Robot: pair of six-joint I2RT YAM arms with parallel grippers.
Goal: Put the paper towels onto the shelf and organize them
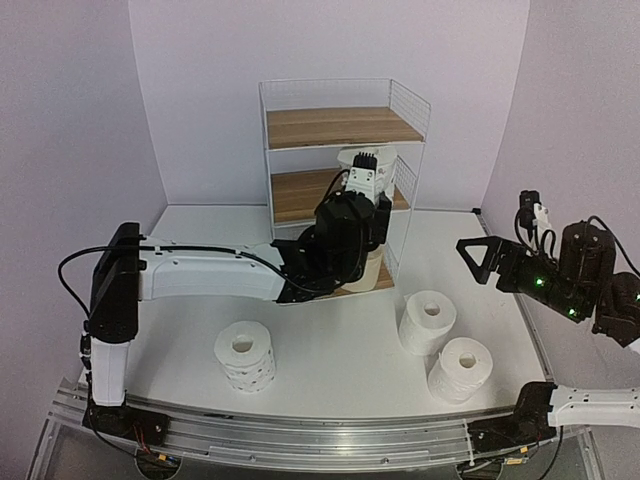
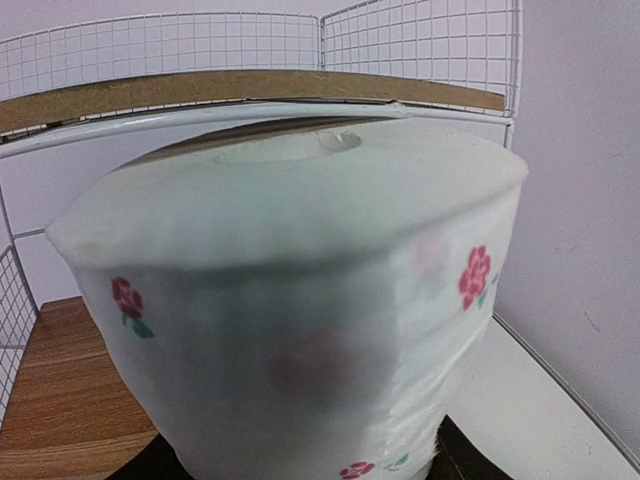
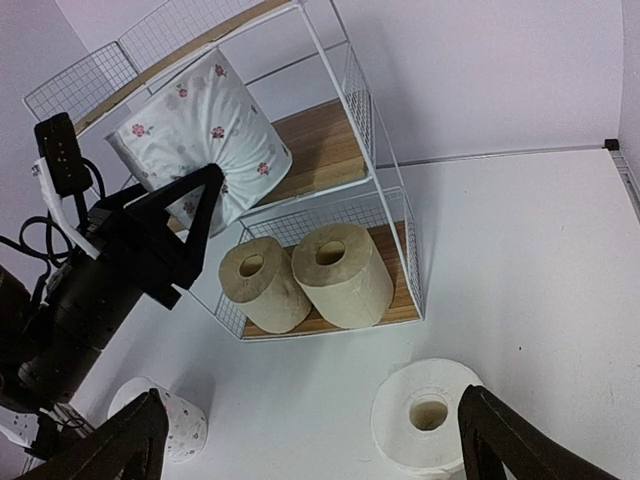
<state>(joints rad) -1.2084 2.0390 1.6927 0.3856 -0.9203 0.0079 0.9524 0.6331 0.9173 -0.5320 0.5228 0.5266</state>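
Observation:
My left gripper [image 1: 368, 166] is shut on a white paper towel roll with small red flowers [image 2: 300, 300], which fills the left wrist view. The roll [image 3: 205, 135] sits tilted in the middle tier of the white wire shelf [image 1: 412, 110], above its wooden board [image 2: 60, 390]. Two beige rolls [image 3: 262, 285] [image 3: 342, 272] stand on the bottom tier. On the table stand a dotted white roll [image 1: 245, 355] and two plain white rolls [image 1: 427, 320] [image 1: 461, 368]. My right gripper [image 1: 482, 256] hangs open above the table's right side, holding nothing, over one plain roll [image 3: 428, 415].
The shelf's top board [image 1: 340, 126] is bare. Mesh side panels [image 3: 385, 215] close off the shelf's ends. The back wall is just behind the shelf, and the right wall [image 2: 580, 200] is near its right end. The table's front rail [image 1: 300, 440] runs along the near edge.

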